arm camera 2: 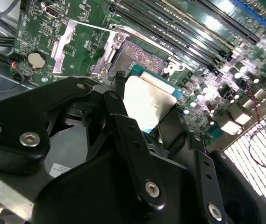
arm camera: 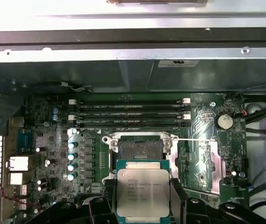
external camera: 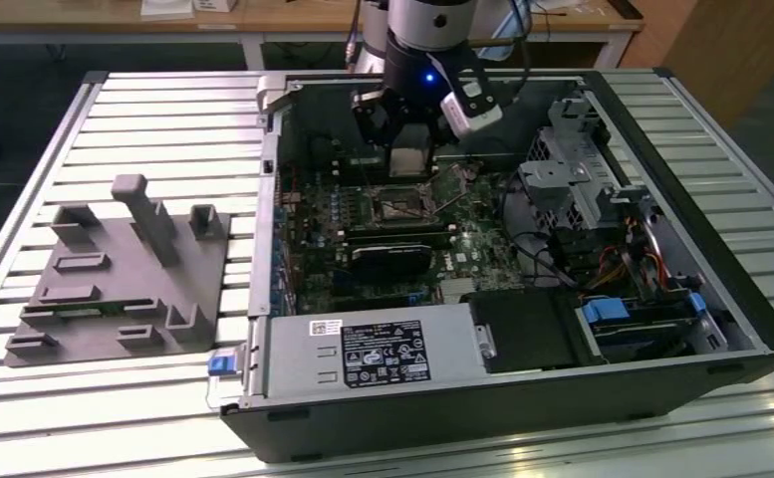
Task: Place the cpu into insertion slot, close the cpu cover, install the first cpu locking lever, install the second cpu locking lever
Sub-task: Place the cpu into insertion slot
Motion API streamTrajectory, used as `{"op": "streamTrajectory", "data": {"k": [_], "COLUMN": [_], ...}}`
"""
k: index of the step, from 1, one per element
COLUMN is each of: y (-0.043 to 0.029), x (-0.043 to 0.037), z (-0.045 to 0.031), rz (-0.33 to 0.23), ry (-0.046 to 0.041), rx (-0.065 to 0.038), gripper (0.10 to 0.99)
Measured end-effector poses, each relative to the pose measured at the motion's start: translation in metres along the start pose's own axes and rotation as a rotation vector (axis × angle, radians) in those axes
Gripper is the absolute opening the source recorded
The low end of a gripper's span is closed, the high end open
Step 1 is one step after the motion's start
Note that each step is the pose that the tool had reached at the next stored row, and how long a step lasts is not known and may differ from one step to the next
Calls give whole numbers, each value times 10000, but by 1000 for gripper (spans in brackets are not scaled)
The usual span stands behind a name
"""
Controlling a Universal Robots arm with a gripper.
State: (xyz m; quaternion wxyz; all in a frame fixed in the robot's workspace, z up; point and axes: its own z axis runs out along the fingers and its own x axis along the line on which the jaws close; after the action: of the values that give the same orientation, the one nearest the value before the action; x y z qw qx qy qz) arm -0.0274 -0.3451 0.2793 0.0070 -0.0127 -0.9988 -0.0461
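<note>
My gripper point(external camera: 409, 161) hangs inside the open computer case and is shut on the cpu point(arm camera: 142, 191), a pale silver square chip clamped by its two side edges between the black fingers point(arm camera: 105, 198). The cpu point(arm camera 2: 147, 100) floats above the green board, a short way off the insertion slot point(arm camera: 140, 149), which lies bare with its dark pin field showing. In the exterior view the slot point(external camera: 400, 204) sits just below the held chip. The cpu cover point(arm camera 2: 69, 44) is swung open and rests flat on the board beside the slot, also seen as silvery strips point(arm camera: 207, 163).
Long black memory slots point(arm camera: 130, 112) run beside the socket, with a row of capacitors point(arm camera: 71, 161) on another side. The case wall point(external camera: 270, 149), drive cage point(external camera: 586, 169) and power supply point(external camera: 374, 354) ring the board. A grey fixture point(external camera: 121, 279) stands on the slatted table at the exterior view's left.
</note>
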Motion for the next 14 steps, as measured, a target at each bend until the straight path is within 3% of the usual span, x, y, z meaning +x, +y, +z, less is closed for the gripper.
{"op": "streamTrajectory", "data": {"k": [14], "y": [-10], "x": [-4], "z": [254], "rz": [0], "ry": [1], "rx": [1], "gripper": [541]}}
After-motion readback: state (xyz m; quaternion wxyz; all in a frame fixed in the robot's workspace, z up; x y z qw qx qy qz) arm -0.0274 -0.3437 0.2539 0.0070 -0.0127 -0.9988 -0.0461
